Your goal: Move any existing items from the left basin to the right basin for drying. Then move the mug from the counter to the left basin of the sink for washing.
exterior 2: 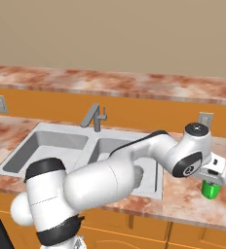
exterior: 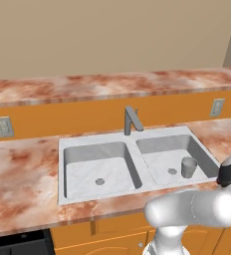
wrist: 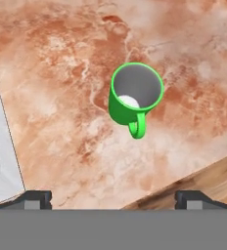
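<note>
Fingertips [wrist: 32, 197] sat at the bottom corners of the hand view, spread as wide as they go with nothing between them, so the gripper [wrist: 113, 199] was released and empty. Directly ahead of the hand, between the lines of the two fingers, stood the bright green mug [wrist: 135, 96], upright on the marbled counter [wrist: 61, 73], mouth facing the camera, grey inside, loop handle pointing back toward the hand. No contact: hand above the mug, apart from it. Off to the hand's left side in that view ran the light-grey rim of the sink [wrist: 0, 161]; the counter's front edge cut across the lower right corner. From the right base view, the gripper [exterior 2: 216, 178] hung straight over the mug [exterior 2: 211, 189], which stood on the counter [exterior 2: 193, 199] near its front edge, to the right of the sink [exterior 2: 17, 146], with the hand's body covering the mug's top. White arm reached across in front of the right basin [exterior 2: 110, 148]. From the left base view, the grey handleless cup [exterior: 188, 167] stood upright in the right basin [exterior: 162, 159], beside its drain hole, on the side nearer the hand. Left basin [exterior: 95, 167] was on the far side of the divider from the hand, drain hole showing. Angular grey faucet [exterior: 131, 120] stood at the sink's back centre. Two wall outlets [exterior: 4, 126] sat on the orange backsplash.
</note>
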You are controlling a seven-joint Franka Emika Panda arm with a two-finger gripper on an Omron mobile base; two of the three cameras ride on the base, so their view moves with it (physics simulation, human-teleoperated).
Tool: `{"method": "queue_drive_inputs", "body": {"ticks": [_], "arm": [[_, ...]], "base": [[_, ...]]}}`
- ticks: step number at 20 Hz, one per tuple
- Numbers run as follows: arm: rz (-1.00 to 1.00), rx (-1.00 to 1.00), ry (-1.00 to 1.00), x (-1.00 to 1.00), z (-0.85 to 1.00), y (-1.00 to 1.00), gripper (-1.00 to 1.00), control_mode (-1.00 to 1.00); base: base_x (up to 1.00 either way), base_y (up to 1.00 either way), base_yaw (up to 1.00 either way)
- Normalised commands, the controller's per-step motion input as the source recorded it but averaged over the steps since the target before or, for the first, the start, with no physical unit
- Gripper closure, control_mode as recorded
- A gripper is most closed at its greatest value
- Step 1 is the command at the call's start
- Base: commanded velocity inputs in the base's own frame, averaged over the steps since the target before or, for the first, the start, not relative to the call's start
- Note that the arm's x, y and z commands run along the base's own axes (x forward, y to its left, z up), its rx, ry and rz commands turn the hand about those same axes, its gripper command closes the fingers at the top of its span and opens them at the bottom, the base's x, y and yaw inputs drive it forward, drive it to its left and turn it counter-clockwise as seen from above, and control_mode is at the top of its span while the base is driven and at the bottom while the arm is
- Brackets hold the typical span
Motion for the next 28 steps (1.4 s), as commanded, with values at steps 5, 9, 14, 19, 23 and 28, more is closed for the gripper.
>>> {"method": "queue_drive_inputs", "body": {"ticks": [5,9,14,19,23,28], "arm": [[0.0,0.01,0.03,0.24,-0.27,-0.33,-1.0,-1.0],[0.0,0.04,0.01,0.13,-0.27,-0.31,-1.0,-1.0],[0.0,0.07,0.0,0.09,-0.25,-0.32,-1.0,-1.0],[0.0,0.04,0.01,0.16,-0.27,-0.22,-1.0,-1.0],[0.0,0.05,0.02,0.15,-0.26,-0.25,-1.0,-1.0],[0.0,0.02,0.03,0.12,-0.38,-0.12,-1.0,-1.0]], "base": [[0.0,0.0,0.0],[0.0,0.0,0.0],[0.0,0.0,0.0],[0.0,0.0,0.0],[0.0,0.0,0.0],[0.0,0.0,0.0]]}}
